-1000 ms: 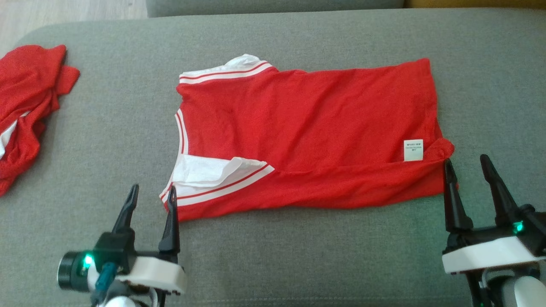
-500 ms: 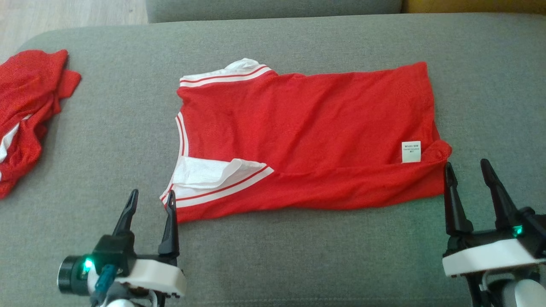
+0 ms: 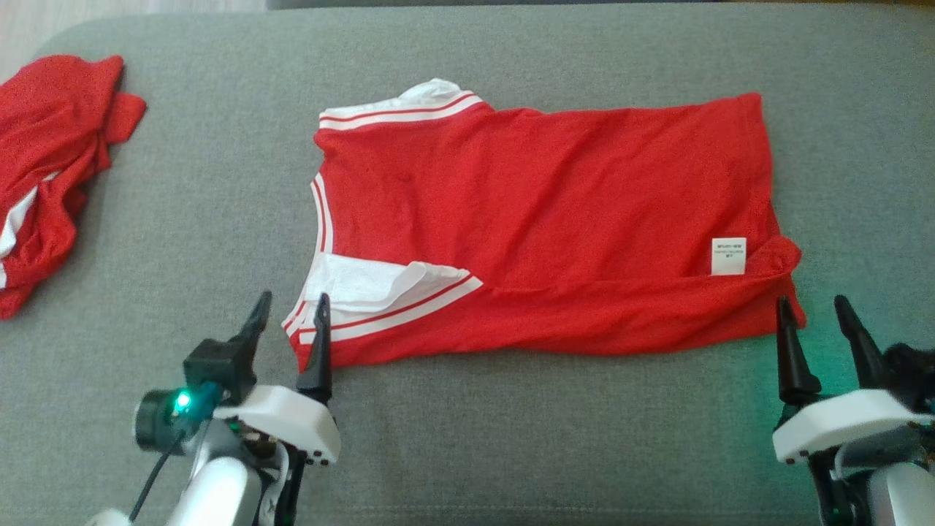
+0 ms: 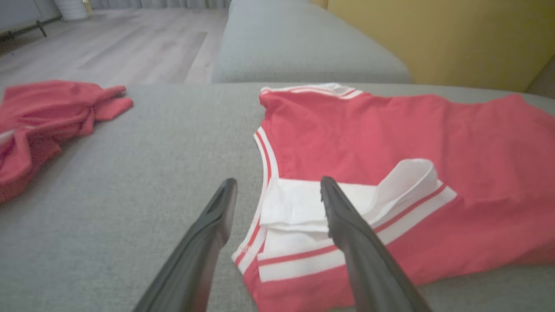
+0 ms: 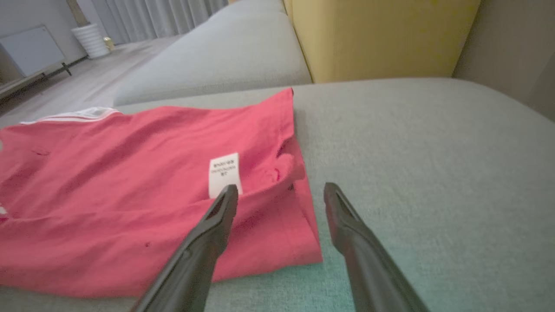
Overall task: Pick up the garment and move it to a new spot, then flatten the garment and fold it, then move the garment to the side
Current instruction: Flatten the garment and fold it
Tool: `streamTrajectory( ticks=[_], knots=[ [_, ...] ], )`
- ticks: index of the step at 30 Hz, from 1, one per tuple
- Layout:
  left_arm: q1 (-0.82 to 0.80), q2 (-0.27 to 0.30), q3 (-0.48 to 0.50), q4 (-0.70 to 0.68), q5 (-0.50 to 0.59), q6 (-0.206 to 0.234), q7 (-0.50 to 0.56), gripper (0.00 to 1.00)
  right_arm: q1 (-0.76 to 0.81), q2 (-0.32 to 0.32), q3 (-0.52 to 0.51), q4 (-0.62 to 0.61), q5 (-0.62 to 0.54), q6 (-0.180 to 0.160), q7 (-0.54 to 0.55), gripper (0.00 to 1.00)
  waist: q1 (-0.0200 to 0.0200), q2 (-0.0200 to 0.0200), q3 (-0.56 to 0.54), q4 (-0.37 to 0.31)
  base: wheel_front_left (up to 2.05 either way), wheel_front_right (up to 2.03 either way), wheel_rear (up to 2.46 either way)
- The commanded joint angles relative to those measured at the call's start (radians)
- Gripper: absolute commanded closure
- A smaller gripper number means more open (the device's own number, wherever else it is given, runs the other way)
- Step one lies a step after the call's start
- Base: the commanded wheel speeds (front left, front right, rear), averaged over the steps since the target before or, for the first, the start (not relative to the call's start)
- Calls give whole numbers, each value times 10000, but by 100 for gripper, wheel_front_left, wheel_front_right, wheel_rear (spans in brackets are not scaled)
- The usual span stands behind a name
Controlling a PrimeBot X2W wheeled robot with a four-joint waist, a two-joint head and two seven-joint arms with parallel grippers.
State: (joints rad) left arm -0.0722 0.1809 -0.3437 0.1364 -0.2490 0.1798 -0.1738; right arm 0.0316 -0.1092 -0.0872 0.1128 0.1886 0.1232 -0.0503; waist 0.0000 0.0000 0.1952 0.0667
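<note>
1. Grey fabric covers the broad sofa seat, which bears everything else.
2. Spread near the middle of the seat, the red garment lies mostly flat with slight wrinkles. Its neckline points to the robot's left and its hem to the right.
3. A second red cloth sits crumpled at the seat's far left edge, well apart from the garment.
4. The left gripper hovers at the garment's near left corner with its two dark fingers spread apart. One finger is over bare cushion and the other over the striped edge. Whether either touches the cloth cannot be told.
5. The right gripper hangs at the near right corner, its fingers likewise parted and holding nothing. Its inner finger is above the hem and its outer finger above the seat.
6. A white sleeve with red stripes lies folded back over the garment's near left part.
7. A small white label shows on the red cloth beside the bunched right corner.
</note>
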Motion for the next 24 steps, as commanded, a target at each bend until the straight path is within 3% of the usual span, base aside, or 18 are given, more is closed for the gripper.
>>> streamTrajectory(
  ticks=[1, 12, 13, 14, 15, 16, 17, 24],
  knots=[
    [-456, -6, 264, 145, -244, -159, 338, 0, -481, -235, 128, 177, 90, 75, 215, 0, 0, 0, 147, 68, 0, 0, 0],
    [-1110, -477, 195, 2307, -1552, -1026, 1633, 0, -1353, -179, 79, 1902, 485, 75, 1293, 0, 0, 0, 665, 41, 0, 0, 0],
    [-1145, -511, 203, 2434, -1671, -1093, 1741, 0, -1409, -163, 118, 1964, 537, 75, 1350, 14, 0, 0, 680, 29, 0, 0, 0],
    [-1179, -533, 213, 2538, -1762, -1133, 1836, 1, -1452, -156, 140, 2010, 580, 75, 1377, 69, 0, 0, 694, 20, 0, 0, 0],
    [-1212, -527, 203, 2616, -1798, -1165, 1900, 42, -1471, -137, 175, 2083, 652, 75, 1472, 100, 0, 0, 702, 7, 0, 0, 0],
    [-1231, -527, 206, 2665, -1842, -1198, 1923, 83, -1487, -137, 203, 2116, 703, 75, 1509, 100, 0, 0, 704, 0, 0, 0, 0],
    [-1239, -524, 218, 2703, -1888, -1217, 1946, 100, -1490, -142, 213, 2121, 733, 75, 1506, 100, 0, 0, 708, -6, 0, 0, 0],
    [-1152, -224, 291, 2299, -1758, -1103, 1622, 100, -1300, -118, 158, 1860, 885, 75, 1450, 100, 0, 0, 655, -28, 0, 0, 0]
  ],
)
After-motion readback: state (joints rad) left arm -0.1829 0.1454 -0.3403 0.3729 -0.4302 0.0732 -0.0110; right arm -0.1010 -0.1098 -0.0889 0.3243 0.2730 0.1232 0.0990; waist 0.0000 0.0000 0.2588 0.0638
